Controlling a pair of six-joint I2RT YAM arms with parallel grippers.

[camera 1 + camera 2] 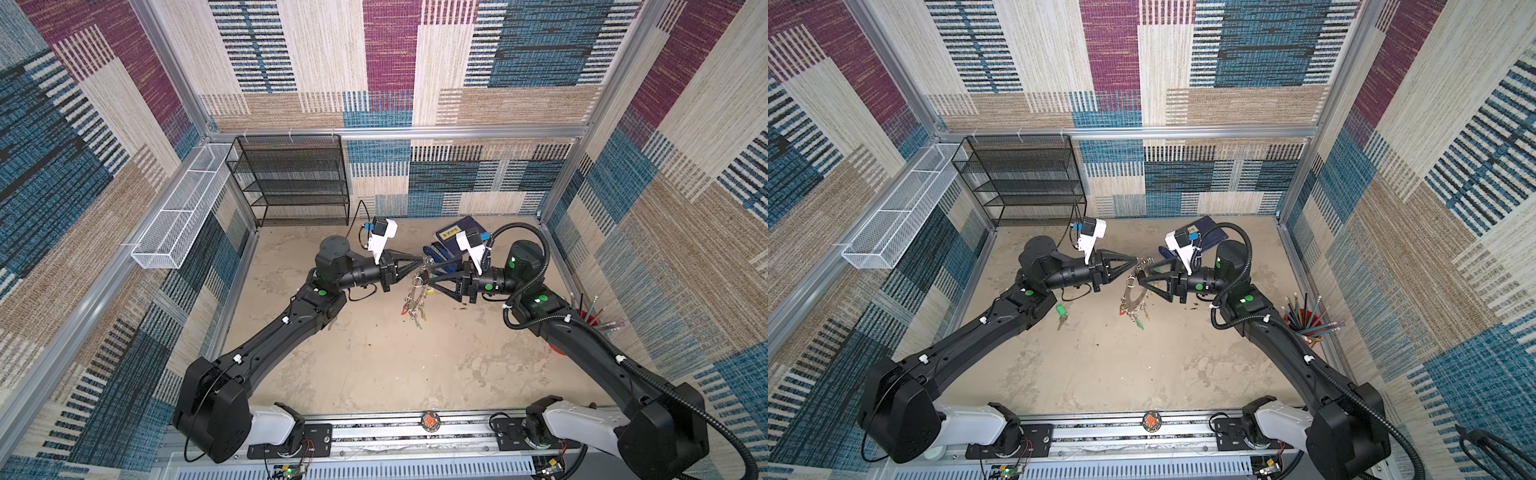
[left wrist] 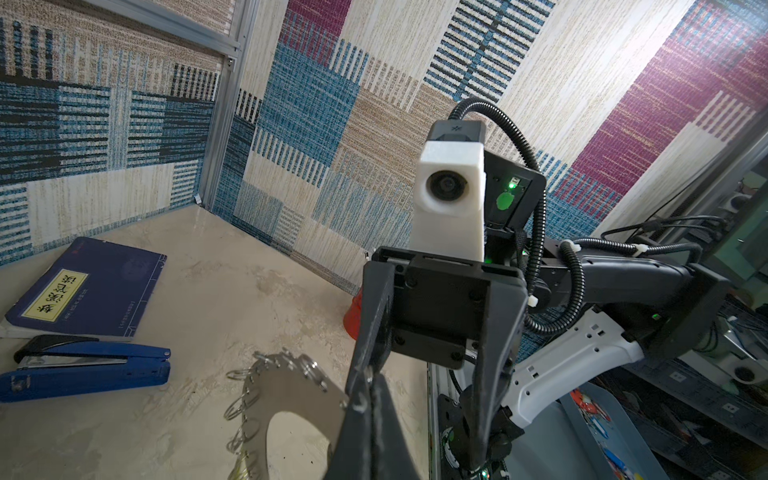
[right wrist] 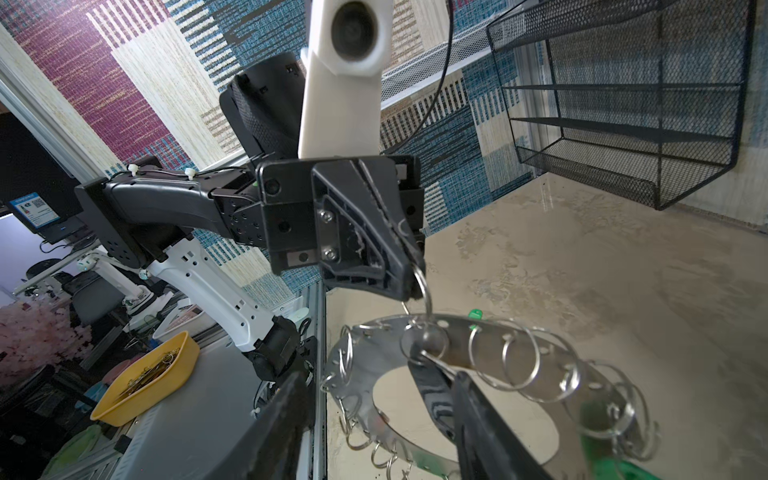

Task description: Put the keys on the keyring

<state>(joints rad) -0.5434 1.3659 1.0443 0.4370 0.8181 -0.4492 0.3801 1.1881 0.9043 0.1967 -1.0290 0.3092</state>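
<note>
As the left end effector (image 1: 426,262) pinched only one thin split ring (image 3: 426,286), the keyring (image 1: 413,299) hung above the desk (image 1: 374,374). Right end effector (image 1: 430,274): jaws apart, beside it. Green-tagged key (image 1: 1062,311): lay on desk. Hazard: ring could slip, keyring drop.

The beige table (image 1: 374,374) bears a mesh rack (image 1: 291,183) at eleven, book (image 2: 104,282) and stapler (image 2: 83,370) at one, pencil cup (image 1: 1302,326) at three, green-tagged key (image 1: 1062,311) at nine.

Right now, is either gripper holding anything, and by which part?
The left gripper pinches the keyring by one split ring on its rim. The right gripper has its jaws open, holding nothing.
</note>
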